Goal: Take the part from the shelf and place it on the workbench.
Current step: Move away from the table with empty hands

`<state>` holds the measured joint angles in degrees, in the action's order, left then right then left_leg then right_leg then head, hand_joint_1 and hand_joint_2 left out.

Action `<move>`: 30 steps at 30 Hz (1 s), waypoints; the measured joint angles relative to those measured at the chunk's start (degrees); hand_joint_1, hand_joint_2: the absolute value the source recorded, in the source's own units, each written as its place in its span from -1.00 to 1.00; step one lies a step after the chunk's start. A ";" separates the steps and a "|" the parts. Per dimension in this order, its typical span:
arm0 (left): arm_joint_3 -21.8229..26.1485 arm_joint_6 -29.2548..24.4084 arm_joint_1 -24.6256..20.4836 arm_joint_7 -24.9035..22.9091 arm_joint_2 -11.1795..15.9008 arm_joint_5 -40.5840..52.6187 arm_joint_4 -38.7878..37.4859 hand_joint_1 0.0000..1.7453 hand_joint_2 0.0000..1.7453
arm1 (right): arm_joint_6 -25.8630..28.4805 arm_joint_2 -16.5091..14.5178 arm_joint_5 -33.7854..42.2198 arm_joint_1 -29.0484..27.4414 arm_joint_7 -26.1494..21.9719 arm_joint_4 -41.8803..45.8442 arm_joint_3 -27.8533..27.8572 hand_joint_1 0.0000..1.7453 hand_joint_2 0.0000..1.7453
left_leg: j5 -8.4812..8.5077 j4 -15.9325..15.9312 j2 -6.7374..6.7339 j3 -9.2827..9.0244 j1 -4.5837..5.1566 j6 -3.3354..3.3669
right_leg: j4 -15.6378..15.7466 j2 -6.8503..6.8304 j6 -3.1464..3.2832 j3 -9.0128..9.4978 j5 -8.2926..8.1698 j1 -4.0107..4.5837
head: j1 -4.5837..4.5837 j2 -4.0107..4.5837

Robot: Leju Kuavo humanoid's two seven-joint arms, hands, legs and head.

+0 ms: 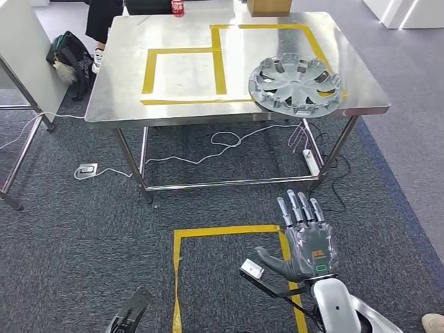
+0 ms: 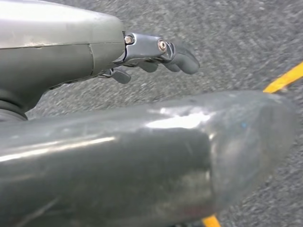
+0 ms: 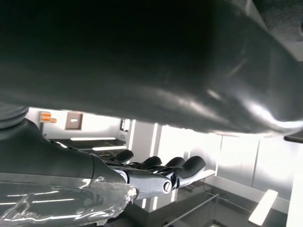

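In the head view the part [image 1: 295, 84], a grey wheel cover, lies flat at the right end of the steel workbench [image 1: 120, 83], over yellow tape lines in the upper right of the frame. The right hand [image 1: 305, 239] hangs at lower right above the carpet, holding nothing, fingers straight and slightly apart, thumb out to the side. An orange and green label on its back is too small to read. The left wrist view shows the left hand [image 2: 157, 54] over grey carpet, fingers extended and apparently empty, though blurred. A red can [image 1: 177, 7] stands at the table's far edge.
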<state>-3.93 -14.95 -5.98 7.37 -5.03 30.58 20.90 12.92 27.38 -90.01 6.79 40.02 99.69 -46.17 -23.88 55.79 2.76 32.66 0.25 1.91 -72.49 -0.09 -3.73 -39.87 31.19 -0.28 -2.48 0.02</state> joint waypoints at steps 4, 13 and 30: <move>0.02 0.00 -0.06 0.07 -0.18 -0.05 0.00 -1.00 -1.00 | 0.04 0.41 -0.01 0.20 0.00 0.17 -0.02 -1.00 -1.00 | 0.95 0.16 2.40 0.85 0.10 -0.69 | 14.64 3.76 1.27 8.86 -4.62 -0.03 | 0.02 0.00; 0.04 0.00 0.14 0.13 -0.12 -0.05 -0.01 -1.00 -1.00 | 0.08 0.69 -0.02 0.23 0.01 0.57 -0.06 -1.00 -1.00 | -6.53 14.69 -1.70 8.62 -0.53 -3.74 | 16.49 -1.30 2.95 8.40 -6.28 -0.24 | 0.86 0.00; 0.07 0.17 0.19 0.15 -0.25 -0.13 -0.02 -1.00 -1.00 | -0.01 1.12 0.00 -0.13 0.00 0.88 -0.07 -1.00 -1.00 | 0.49 0.56 0.19 1.36 -0.52 -0.51 | -0.90 0.04 0.09 0.52 1.70 -0.32 | 0.37 0.00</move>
<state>-3.87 -14.78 -5.79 7.52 -5.28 30.45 20.87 12.92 28.50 -90.01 6.66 40.02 100.57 -46.23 -23.38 56.36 2.94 34.01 -0.27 1.40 -73.40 -0.05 -3.64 -39.35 32.89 -0.60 -2.11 0.02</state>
